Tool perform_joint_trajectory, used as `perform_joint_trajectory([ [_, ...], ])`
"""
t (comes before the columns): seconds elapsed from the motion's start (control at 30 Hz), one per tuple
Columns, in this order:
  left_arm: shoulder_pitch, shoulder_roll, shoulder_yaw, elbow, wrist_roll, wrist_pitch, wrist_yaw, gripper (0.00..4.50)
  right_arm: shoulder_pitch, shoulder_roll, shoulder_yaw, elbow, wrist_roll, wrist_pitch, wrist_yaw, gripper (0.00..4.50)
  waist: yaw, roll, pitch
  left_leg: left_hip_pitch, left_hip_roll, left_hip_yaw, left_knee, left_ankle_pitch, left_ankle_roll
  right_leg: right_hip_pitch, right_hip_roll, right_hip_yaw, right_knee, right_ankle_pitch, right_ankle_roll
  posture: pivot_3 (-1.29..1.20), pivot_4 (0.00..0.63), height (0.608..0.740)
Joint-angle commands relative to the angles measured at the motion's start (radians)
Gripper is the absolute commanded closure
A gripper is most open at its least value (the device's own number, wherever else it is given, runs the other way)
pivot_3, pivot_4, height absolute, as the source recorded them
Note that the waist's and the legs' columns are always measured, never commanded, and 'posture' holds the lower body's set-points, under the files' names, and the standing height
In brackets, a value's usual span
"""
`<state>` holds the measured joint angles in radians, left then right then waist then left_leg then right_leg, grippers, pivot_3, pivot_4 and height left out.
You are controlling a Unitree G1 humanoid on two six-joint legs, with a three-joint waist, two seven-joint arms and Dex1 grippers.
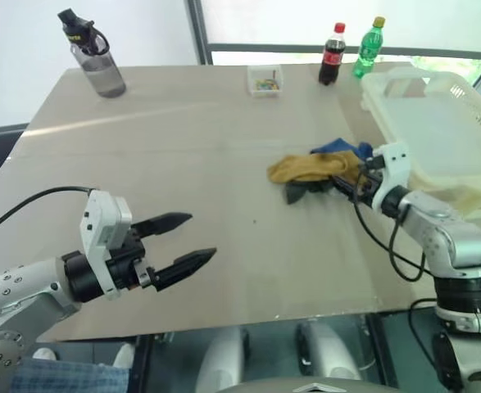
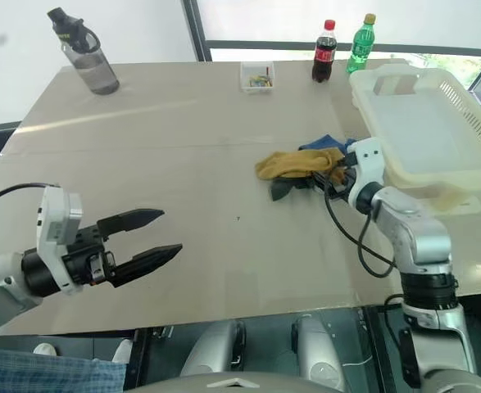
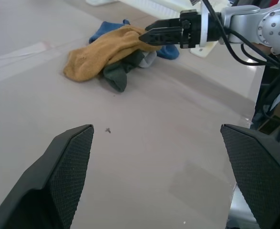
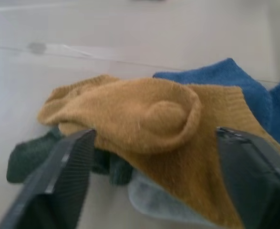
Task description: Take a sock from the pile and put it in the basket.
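Mustard-yellow knitted sock tops the small loose pile of blue, grey and dark green socks on the beige table, just beside the cream-white slotted plastic basket. My right pincer reaches it; my left pincer hovers spread, well apart.

In my right wrist view, my fingers stand apart either side of the sock, not pinching
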<state>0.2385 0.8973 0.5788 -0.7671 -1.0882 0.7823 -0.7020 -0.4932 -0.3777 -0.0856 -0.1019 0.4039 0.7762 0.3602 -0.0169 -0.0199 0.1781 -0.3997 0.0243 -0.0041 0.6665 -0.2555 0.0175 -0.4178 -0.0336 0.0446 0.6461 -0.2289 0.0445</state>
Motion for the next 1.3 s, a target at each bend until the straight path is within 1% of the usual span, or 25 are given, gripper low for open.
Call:
perform_joint_trajectory([
  [0.03, -0.005, 0.014, 0.013, -0.008, -0.014, -0.004, 0.003, 0.00, -0.023, 0.010, -0.010, -0.001, -0.005, -0.003, -0.013, 2.42, 0.002, 0.000, 0.000, 0.000, 0.000, 0.000, 0.000, 0.000, 0.000, 0.000, 0.000, 0.000, 0.000, 0.000, 0.000, 0.00, 0.150, 0.740],
  [0.17, -0.005, 0.015, 0.013, -0.004, -0.007, -0.009, 0.004, 0.00, -0.033, 0.026, -0.002, 0.007, -0.014, -0.005, -0.020, 4.33, 0.000, 0.000, 0.000, 0.000, 0.000, 0.000, 0.000, 0.000, 0.000, 0.000, 0.000, 0.000, 0.000, 0.000, 0.000, 0.00, 0.150, 0.740],
  [0.2, -0.005, 0.015, 0.013, -0.003, -0.006, -0.010, 0.005, 0.00, -0.034, 0.027, -0.001, 0.009, -0.017, -0.004, -0.021, 4.42, 0.000, 0.000, 0.000, 0.000, 0.000, 0.000, 0.000, 0.000, 0.000, 0.000, 0.000, 0.000, 0.000, 0.000, 0.000, 0.00, 0.150, 0.740],
  [0.43, 0.000, 0.011, 0.021, 0.004, -0.003, -0.014, 0.003, 0.00, -0.030, 0.022, -0.015, 0.019, -0.051, -0.070, -0.013, 4.42, -0.001, 0.000, 0.000, 0.000, 0.000, 0.000, 0.000, 0.000, 0.000, 0.000, 0.000, 0.000, 0.000, 0.000, 0.000, 0.00, 0.150, 0.740],
  [0.53, 0.003, 0.010, 0.022, 0.008, -0.001, -0.016, -0.001, 0.00, -0.019, -0.002, -0.005, -0.005, -0.054, -0.075, 0.014, 4.42, -0.001, 0.000, 0.000, 0.000, 0.000, 0.000, 0.000, 0.000, 0.000, 0.000, 0.000, 0.000, 0.000, 0.000, 0.000, 0.00, 0.150, 0.740],
  [0.63, 0.004, 0.010, 0.024, 0.013, 0.001, -0.016, -0.004, 0.00, -0.005, -0.015, 0.008, -0.019, -0.075, -0.093, 0.017, 3.60, 0.000, 0.000, 0.000, 0.000, 0.000, 0.000, 0.000, 0.000, 0.000, 0.000, 0.000, 0.000, 0.000, 0.000, 0.000, 0.00, 0.150, 0.740],
  [0.67, 0.003, 0.010, 0.023, 0.015, 0.002, -0.017, -0.006, 0.00, -0.003, -0.015, 0.007, -0.016, -0.085, -0.102, 0.009, 3.16, 0.000, 0.000, 0.000, 0.000, 0.000, 0.000, 0.000, 0.000, 0.000, 0.000, 0.000, 0.000, 0.000, 0.000, 0.000, 0.00, 0.150, 0.740],
  [0.7, 0.003, 0.010, 0.022, 0.017, 0.004, -0.017, -0.007, 0.00, -0.003, -0.012, 0.004, -0.010, -0.093, -0.110, 0.001, 2.41, -0.001, 0.000, 0.000, 0.000, 0.000, 0.000, 0.000, 0.000, 0.000, 0.000, 0.000, 0.000, 0.000, 0.000, 0.000, 0.00, 0.150, 0.740],
  [0.73, 0.001, 0.010, 0.020, 0.019, 0.006, -0.018, -0.008, 0.00, -0.006, -0.009, -0.001, -0.003, -0.098, -0.114, -0.007, 2.15, -0.001, 0.000, 0.000, 0.000, 0.000, 0.000, 0.000, 0.000, 0.000, 0.000, 0.000, 0.000, 0.000, 0.000, 0.000, 0.00, 0.150, 0.740],
  [0.77, 0.002, 0.009, 0.020, 0.020, 0.007, -0.019, -0.010, 0.00, -0.006, -0.006, -0.005, 0.000, -0.100, -0.117, -0.011, 1.74, -0.001, 0.000, 0.000, 0.000, 0.000, 0.000, 0.000, 0.000, 0.000, 0.000, 0.000, 0.000, 0.000, 0.000, 0.000, 0.00, 0.150, 0.740],
  [0.8, 0.002, 0.009, 0.019, 0.022, 0.009, -0.020, -0.012, 0.00, -0.008, -0.005, -0.006, 0.004, -0.101, -0.118, -0.012, 1.22, -0.001, 0.000, 0.000, 0.000, 0.000, 0.000, 0.000, 0.000, 0.000, 0.000, 0.000, 0.000, 0.000, 0.000, 0.000, 0.00, 0.150, 0.740],
  [1.03, -0.004, -0.007, 0.021, 0.034, -0.013, -0.021, -0.006, 0.00, -0.003, 0.015, -0.016, 0.013, -0.091, -0.073, -0.028, 1.22, -0.001, 0.000, 0.000, 0.000, 0.000, 0.000, 0.000, 0.000, 0.000, 0.000, 0.000, 0.000, 0.000, 0.000, 0.000, 0.00, 0.150, 0.740],
  [1.07, -0.005, -0.008, 0.020, 0.035, -0.015, -0.021, -0.006, 0.00, -0.003, 0.019, -0.020, 0.017, -0.086, -0.064, -0.029, 1.61, -0.001, 0.000, 0.000, 0.000, 0.000, 0.000, 0.000, 0.000, 0.000, 0.000, 0.000, 0.000, 0.000, 0.000, 0.000, 0.00, 0.150, 0.740],
  [1.1, -0.005, -0.008, 0.021, 0.034, -0.016, -0.021, -0.006, 0.00, -0.003, 0.025, -0.027, 0.017, -0.078, -0.051, -0.031, 1.73, -0.001, 0.000, 0.000, 0.000, 0.000, 0.000, 0.000, 0.000, 0.000, 0.000, 0.000, 0.000, 0.000, 0.000, 0.000, 0.00, 0.150, 0.740],
  [1.13, -0.004, -0.008, 0.021, 0.034, -0.017, -0.021, -0.007, 0.00, -0.002, 0.030, -0.032, 0.016, -0.073, -0.041, -0.033, 2.01, -0.001, 0.000, 0.000, 0.000, 0.000, 0.000, 0.000, 0.000, 0.000, 0.000, 0.000, 0.000, 0.000, 0.000, 0.000, 0.00, 0.150, 0.740],
  [1.23, -0.009, -0.007, 0.017, 0.039, -0.017, -0.022, -0.007, 0.00, 0.001, 0.028, -0.031, 0.020, -0.064, -0.005, -0.030, 3.41, -0.001, 0.000, 0.000, 0.000, 0.000, 0.000, 0.000, 0.000, 0.000, 0.000, 0.000, 0.000, 0.000, 0.000, 0.000, 0.00, 0.150, 0.740],
  [1.27, -0.012, -0.007, 0.016, 0.040, -0.017, -0.023, -0.007, 0.00, 0.003, 0.028, -0.031, 0.020, -0.063, 0.000, -0.029, 3.76, -0.001, 0.000, 0.000, 0.000, 0.000, 0.000, 0.000, 0.000, 0.000, 0.000, 0.000, 0.000, 0.000, 0.000, 0.000, 0.00, 0.150, 0.740],
  [1.3, -0.014, -0.007, 0.015, 0.042, -0.016, -0.023, -0.008, 0.00, 0.003, 0.030, -0.032, 0.020, -0.063, 0.003, -0.029, 4.28, -0.001, 0.000, 0.000, 0.000, 0.000, 0.000, 0.000, 0.000, 0.000, 0.000, 0.000, 0.000, 0.000, 0.000, 0.000, 0.00, 0.150, 0.740],
])
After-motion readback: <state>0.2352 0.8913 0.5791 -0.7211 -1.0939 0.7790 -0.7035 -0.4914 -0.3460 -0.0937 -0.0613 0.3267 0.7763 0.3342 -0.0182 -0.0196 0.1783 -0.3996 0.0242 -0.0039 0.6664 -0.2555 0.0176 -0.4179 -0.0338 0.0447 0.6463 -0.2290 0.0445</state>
